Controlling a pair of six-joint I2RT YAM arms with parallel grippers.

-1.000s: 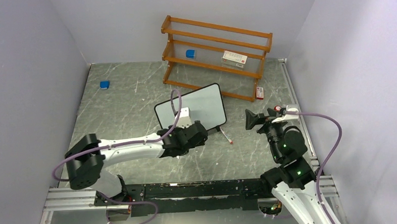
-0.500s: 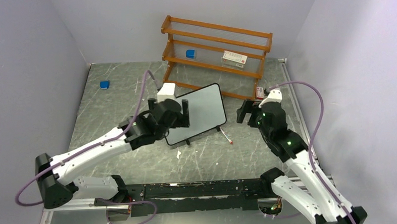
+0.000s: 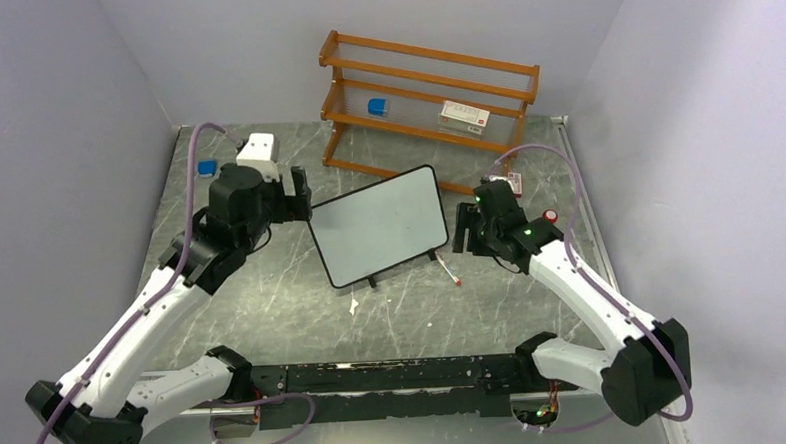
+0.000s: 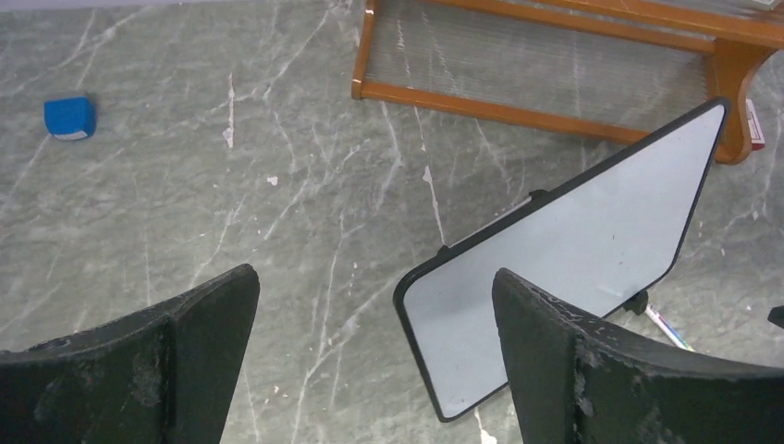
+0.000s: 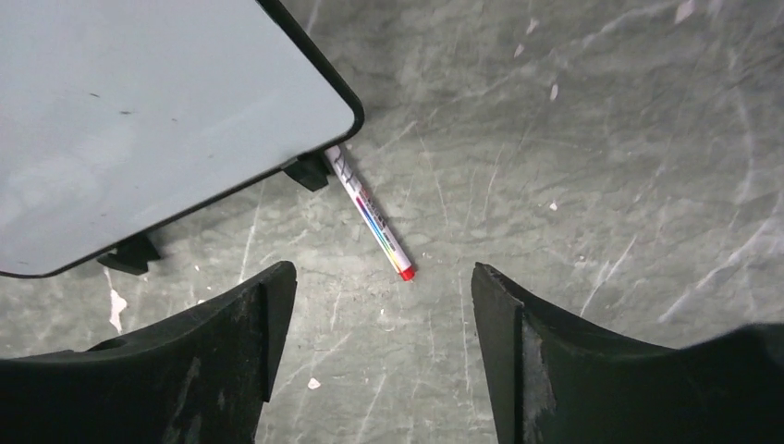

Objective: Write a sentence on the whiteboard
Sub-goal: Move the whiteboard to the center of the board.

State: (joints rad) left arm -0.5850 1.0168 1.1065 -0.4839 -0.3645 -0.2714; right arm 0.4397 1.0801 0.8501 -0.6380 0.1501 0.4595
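The whiteboard point(image 3: 379, 226) stands tilted on small black feet mid-table, its white face blank; it also fills the right of the left wrist view point(image 4: 573, 240) and the upper left of the right wrist view point(image 5: 157, 102). A white marker with a red tip point(image 3: 449, 269) lies on the table by the board's near right corner point(image 5: 374, 227). My left gripper point(image 3: 296, 194) hovers open just left of the board's far left corner, nothing between its fingers point(image 4: 374, 277). My right gripper point(image 3: 464, 229) hangs open beside the board's right edge, above the marker point(image 5: 384, 268).
A wooden shelf point(image 3: 429, 100) stands behind the board, holding a blue block point(image 3: 377, 107) and a white-and-red box point(image 3: 463, 116). A small red-and-white box point(image 3: 513, 184) leans at its right foot. Another blue block point(image 3: 207, 168) lies far left. Grey walls enclose the table.
The left arm swung from the board's near side up to its far left, jaws opening wider. The right arm reached out leftward to the board's right edge, its jaws narrowing slightly.
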